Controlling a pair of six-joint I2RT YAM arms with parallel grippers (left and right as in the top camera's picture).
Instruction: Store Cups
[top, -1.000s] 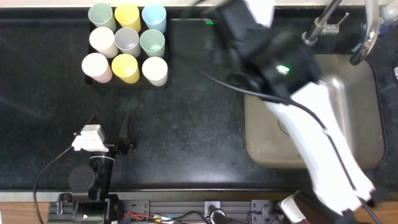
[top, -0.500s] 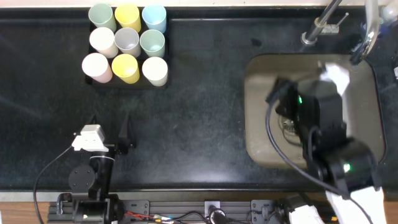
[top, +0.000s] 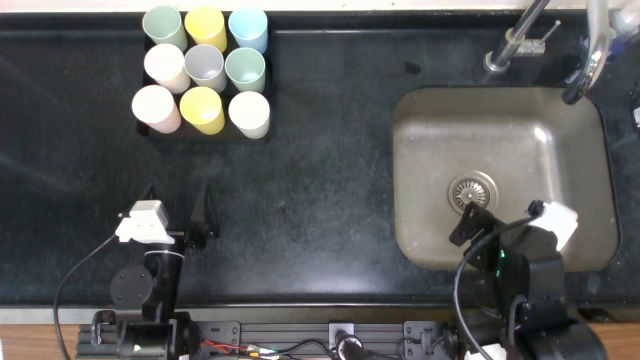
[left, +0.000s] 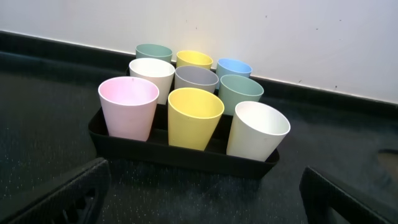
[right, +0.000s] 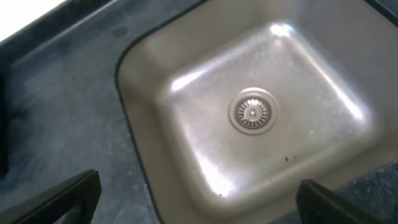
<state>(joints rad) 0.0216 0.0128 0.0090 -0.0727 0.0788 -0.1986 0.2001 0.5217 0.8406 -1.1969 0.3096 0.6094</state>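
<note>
Several pastel cups, pink (top: 155, 108), yellow (top: 201, 109), white (top: 249, 113) and others, stand upright in a black tray (top: 240, 139) at the counter's back left. In the left wrist view the same tray (left: 180, 158) holds them in three rows, with the pink cup (left: 128, 107) at the front. My left gripper (top: 178, 192) (left: 205, 186) is open and empty, high above the counter well in front of the tray. My right gripper (top: 500, 218) (right: 199, 196) is open and empty above the front edge of the sink.
A steel sink (top: 560, 120) (right: 186, 155) with a round drain (top: 472, 190) (right: 253, 112) takes up the right side. A tap (top: 520, 40) stands behind it. The black counter (top: 320, 200) stretches between tray and sink.
The right arm has drawn back from the counter's back middle, across the sink, down to the front right. The left arm and the cups have not moved.
</note>
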